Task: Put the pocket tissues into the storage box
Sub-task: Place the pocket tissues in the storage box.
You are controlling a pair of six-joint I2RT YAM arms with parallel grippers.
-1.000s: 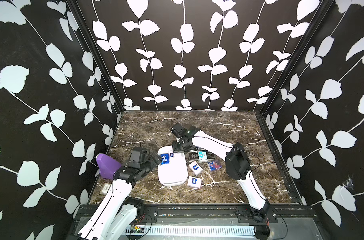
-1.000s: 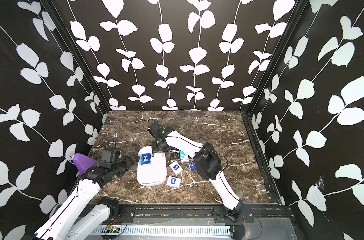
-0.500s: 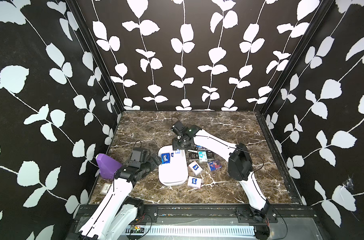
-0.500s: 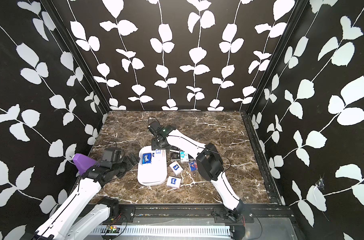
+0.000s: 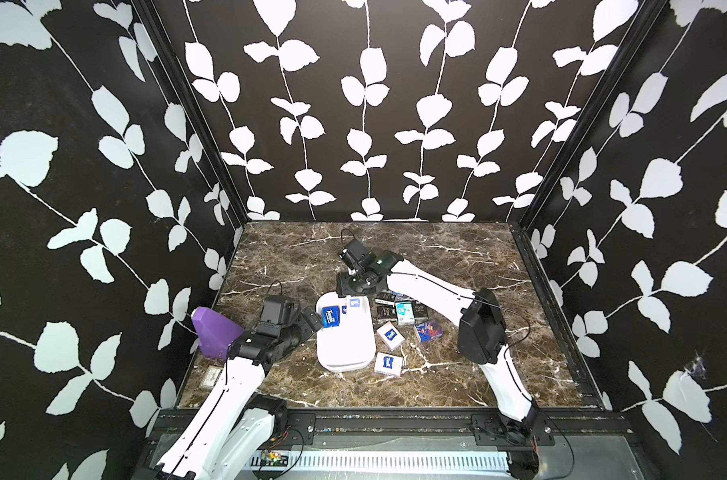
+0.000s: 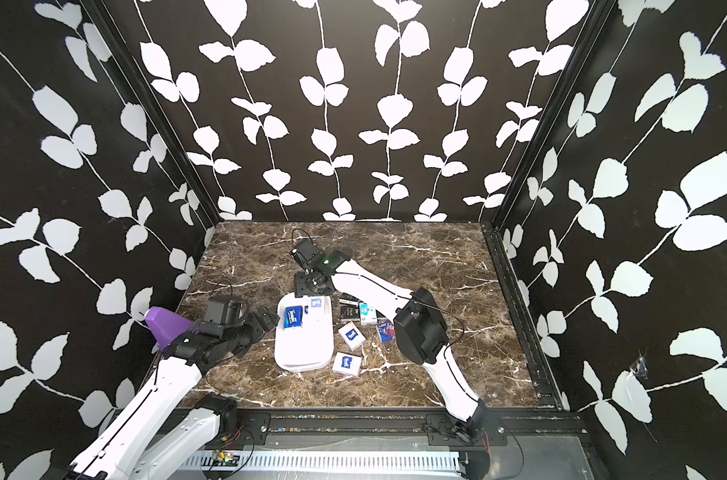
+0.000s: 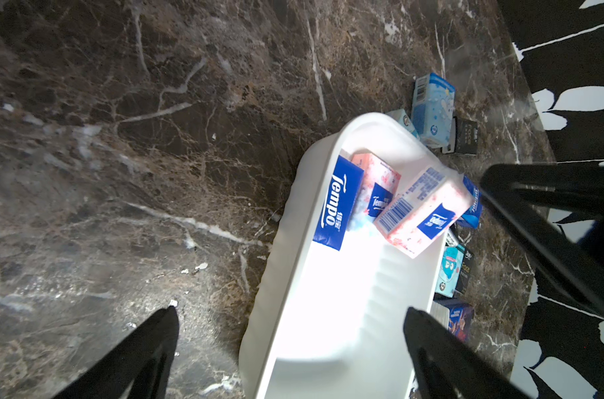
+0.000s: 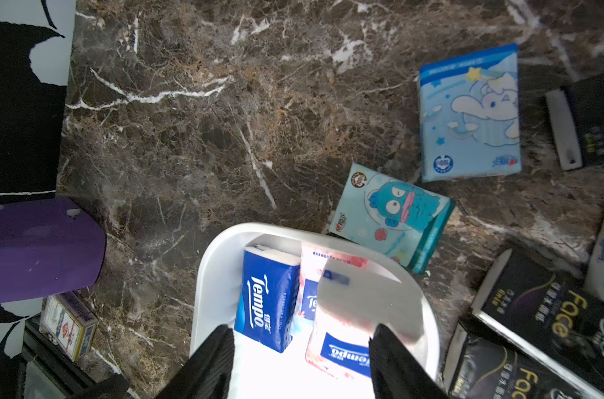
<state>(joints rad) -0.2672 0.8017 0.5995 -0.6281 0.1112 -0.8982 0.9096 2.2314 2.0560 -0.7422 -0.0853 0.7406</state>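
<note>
Right gripper (image 8: 302, 330) spread above the storage box (image 8: 217, 262).
I see its jaws apart, the pink-white pack (image 7: 421, 210) below between them, tilted on the box's rim beside a blue pack (image 8: 266, 304). My left gripper (image 7: 290, 311), jaws wide, hovers at the box's side; more packs (image 5: 390, 336) lie alongside on the table (image 5: 457, 266).

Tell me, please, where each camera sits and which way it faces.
Top views: high in front, looking down at the table and box; left arm, right arm show.
Left wrist: on the left arm, looking down along the box; open left gripper shows.
Right wrist: on the right arm, looking down at the box's far end; right gripper shows.
Shared: both wrist views show the blue pack.
</note>
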